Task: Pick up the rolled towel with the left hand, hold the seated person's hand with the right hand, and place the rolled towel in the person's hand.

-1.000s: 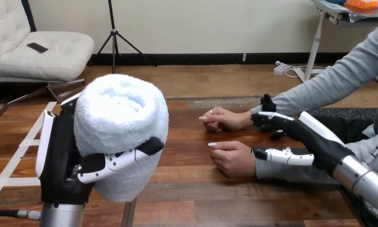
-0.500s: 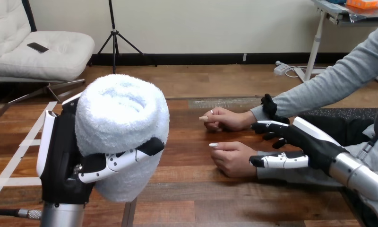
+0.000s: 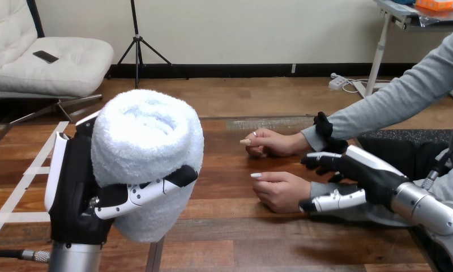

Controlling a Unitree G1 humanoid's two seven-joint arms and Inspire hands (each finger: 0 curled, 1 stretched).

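At lower left of the frame, the robot's left hand [image 3: 71, 181] grips the rolled towel [image 3: 148, 141] upright above the wooden worktop [image 3: 230, 226], its fingers curled round the roll's lower half. At lower right, the right hand [image 3: 363, 170] brackets the wrist of the person's nearer hand [image 3: 281, 191], with fingers spread above the grey sleeve [image 3: 354, 212] and the thumb along its near side. It is open and not visibly clamped on.

The towel is well apart from that hand, so a long carry across the frame remains. The nearer hand lies knuckles up and loosely curled on the worktop, offering no palm. A towel brought over now would likely roll off. The right hand's loose bracket could catch sleeve rather than wrist and slide when it tries to turn the hand. The bulky roll, held low, may tip or unwind in transit. The person's farther hand [image 3: 272, 143], just beyond, could be nudged.
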